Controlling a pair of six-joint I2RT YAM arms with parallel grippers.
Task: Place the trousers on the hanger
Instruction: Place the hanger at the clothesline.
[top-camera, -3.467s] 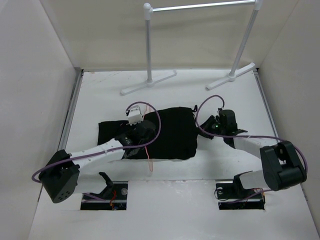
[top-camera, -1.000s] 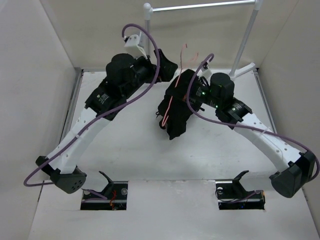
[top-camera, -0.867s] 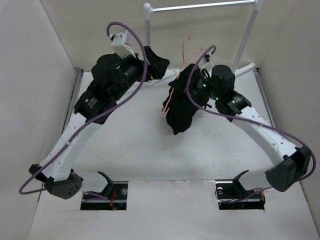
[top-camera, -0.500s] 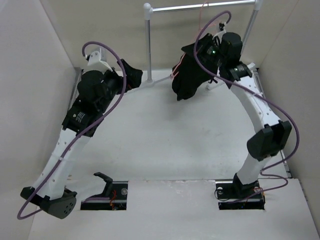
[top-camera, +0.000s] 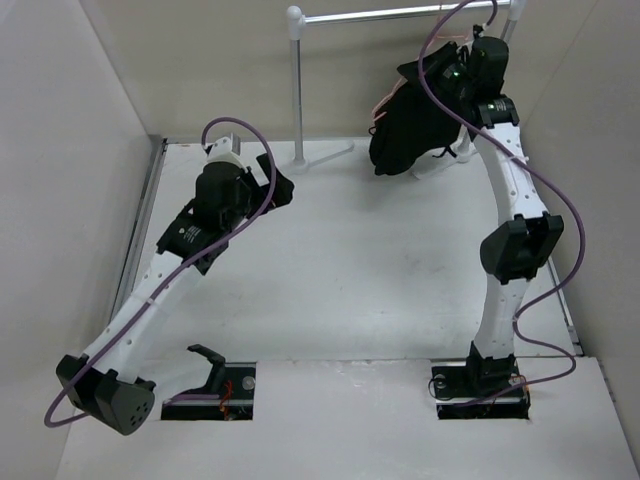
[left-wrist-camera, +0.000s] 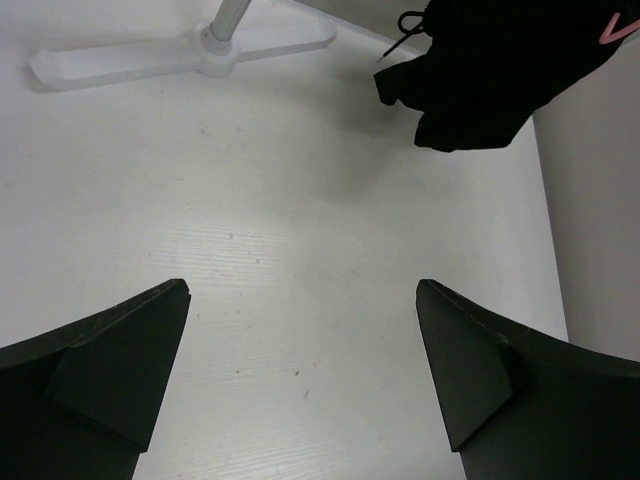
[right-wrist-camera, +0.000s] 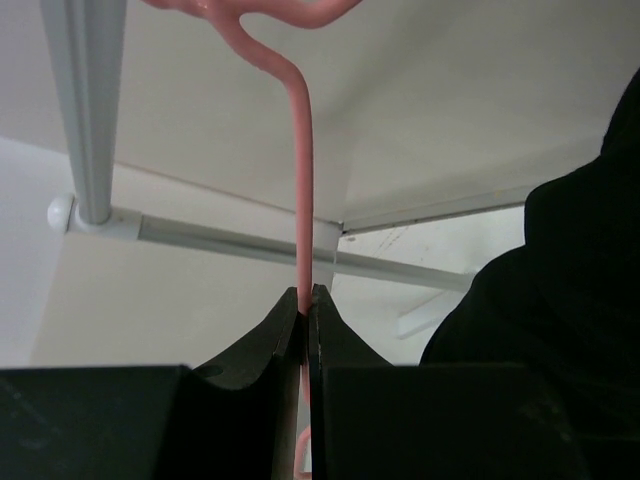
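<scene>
Trousers (top-camera: 408, 128): draped on hanger (right-wrist-camera: 300, 190), hanging beside right end effector (right-wrist-camera: 303, 298) (done, I judge).
Grip: right end effector clenched on hanger neck.
Left end effector (left-wrist-camera: 302, 300): released, empty.
Remaining: perhaps hooking onto rail (top-camera: 400, 14) overhead.

A white clothes rail (top-camera: 297, 100) on flat feet stands at the back of a pale table (top-camera: 330, 270), ahead of the left claw (left-wrist-camera: 302, 290), boxed by plain cream walls (top-camera: 200, 60).
</scene>
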